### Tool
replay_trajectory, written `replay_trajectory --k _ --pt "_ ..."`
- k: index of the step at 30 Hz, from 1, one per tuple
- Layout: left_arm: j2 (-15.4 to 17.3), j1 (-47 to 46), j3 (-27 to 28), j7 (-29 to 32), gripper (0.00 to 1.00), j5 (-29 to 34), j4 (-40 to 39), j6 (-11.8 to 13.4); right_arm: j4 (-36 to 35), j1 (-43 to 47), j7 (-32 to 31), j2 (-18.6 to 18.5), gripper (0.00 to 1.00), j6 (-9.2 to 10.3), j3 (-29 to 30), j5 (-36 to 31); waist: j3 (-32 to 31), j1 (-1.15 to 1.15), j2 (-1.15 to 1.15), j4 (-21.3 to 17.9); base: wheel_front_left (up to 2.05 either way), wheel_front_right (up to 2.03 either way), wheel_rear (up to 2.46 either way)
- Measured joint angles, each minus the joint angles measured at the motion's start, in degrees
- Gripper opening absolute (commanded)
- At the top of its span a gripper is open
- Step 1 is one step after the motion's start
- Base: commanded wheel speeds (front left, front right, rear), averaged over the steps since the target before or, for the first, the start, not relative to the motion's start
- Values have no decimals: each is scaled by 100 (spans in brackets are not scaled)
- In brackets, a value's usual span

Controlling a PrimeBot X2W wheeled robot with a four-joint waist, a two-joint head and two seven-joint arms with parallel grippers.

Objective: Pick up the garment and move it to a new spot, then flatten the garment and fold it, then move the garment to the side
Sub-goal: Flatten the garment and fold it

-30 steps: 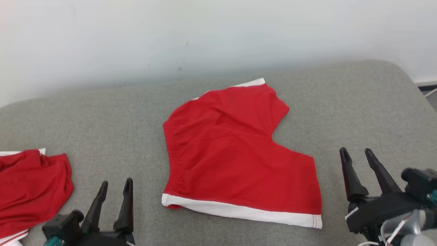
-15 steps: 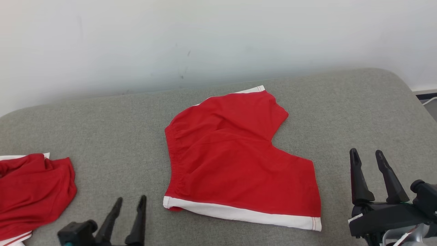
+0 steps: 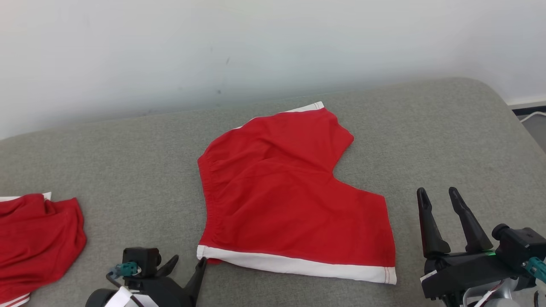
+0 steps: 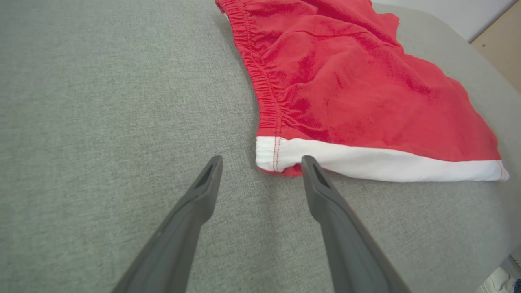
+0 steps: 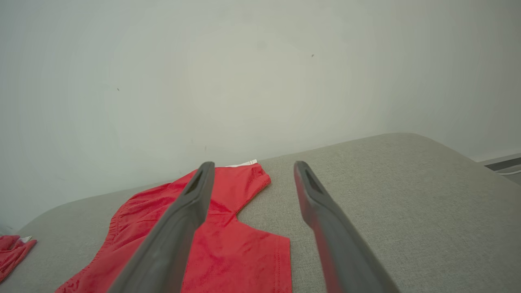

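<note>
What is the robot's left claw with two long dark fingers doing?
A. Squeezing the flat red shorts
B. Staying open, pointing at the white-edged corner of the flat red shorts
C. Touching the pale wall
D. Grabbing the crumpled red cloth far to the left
B: the left gripper is open and holds nothing, and the white-banded corner of the flat red fabric shorts lies just ahead, between its fingertips.

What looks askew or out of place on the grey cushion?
The red shorts lie mostly flat, but their near-left corner is curled under, red cloth poking out below the white band. A second red garment sits bunched at the left of the cushion.
</note>
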State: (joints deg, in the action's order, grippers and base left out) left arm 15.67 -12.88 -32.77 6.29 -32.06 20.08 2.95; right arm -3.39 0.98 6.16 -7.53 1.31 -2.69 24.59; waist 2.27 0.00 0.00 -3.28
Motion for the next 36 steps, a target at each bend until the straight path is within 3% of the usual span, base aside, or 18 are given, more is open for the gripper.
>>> replay_trajectory --k 18,19,20,21,25,36 --pt "-90 -669 -109 600 98 105 892 -102 135 -21 167 -65 100 -90 -22 -52 299 0 0 -295 0 0 0" --pt "-105 -670 -132 613 56 138 915 -104 138 -21 168 -65 100 -91 -31 -52 316 0 0 -304 0 0 0" --pt "-124 -684 -146 613 39 140 935 -141 143 -20 168 -65 100 -91 -33 -52 334 0 0 -310 0 0 0" --pt "-137 -725 -167 632 0 141 957 -153 148 -18 167 -66 100 -90 -30 -52 351 0 0 -313 0 0 0" --pt "-246 -870 -249 682 0 147 1018 -204 291 10 -16 -118 100 -135 -65 -51 421 0 0 -296 0 0 0" --pt "-392 -1114 -323 708 0 197 1170 -296 713 324 -1456 -319 100 -189 -513 4 585 0 0 -130 0 0 0"
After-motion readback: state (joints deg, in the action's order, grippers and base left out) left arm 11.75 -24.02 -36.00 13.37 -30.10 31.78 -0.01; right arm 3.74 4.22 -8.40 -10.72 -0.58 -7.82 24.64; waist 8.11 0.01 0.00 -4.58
